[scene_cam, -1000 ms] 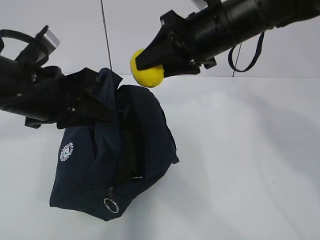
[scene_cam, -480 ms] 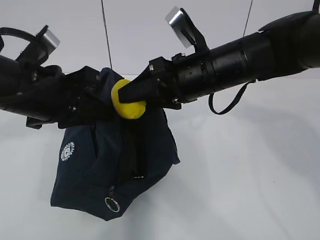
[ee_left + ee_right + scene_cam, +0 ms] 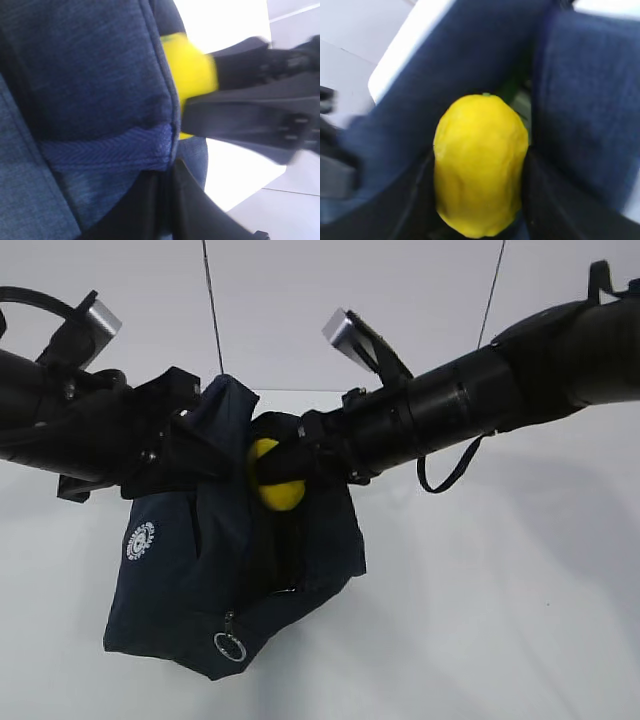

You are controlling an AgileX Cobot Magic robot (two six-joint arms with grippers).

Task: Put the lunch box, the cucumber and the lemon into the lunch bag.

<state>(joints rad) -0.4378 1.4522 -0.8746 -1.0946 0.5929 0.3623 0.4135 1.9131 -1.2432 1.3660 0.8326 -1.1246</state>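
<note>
The dark navy lunch bag point(image 3: 180, 580) stands on the white table, held up by its top edge. My left gripper point(image 3: 200, 455) is shut on that edge beside a blue strap point(image 3: 105, 150); its jaws point(image 3: 167, 200) pinch the fabric. The yellow lemon point(image 3: 272, 480) sits in the bag's open mouth, gripped by my right gripper point(image 3: 288, 468), which reaches in from the right. In the right wrist view the lemon point(image 3: 480, 165) fills the space between the dark fingers point(image 3: 547, 200), with bag walls point(image 3: 585, 90) on both sides. Behind it shows a sliver of green I cannot identify. Lunch box and cucumber are hidden.
The bag's zipper ring pull point(image 3: 230, 647) dangles at its lower front, and a round white logo point(image 3: 139, 540) marks its left side. White tabletop point(image 3: 500, 620) spreads to the right. Thin dark cables point(image 3: 212, 310) hang at the back.
My right gripper has carried the lemon down and left, from above the bag into its open mouth. The left gripper has kept its hold on the bag's edge.
</note>
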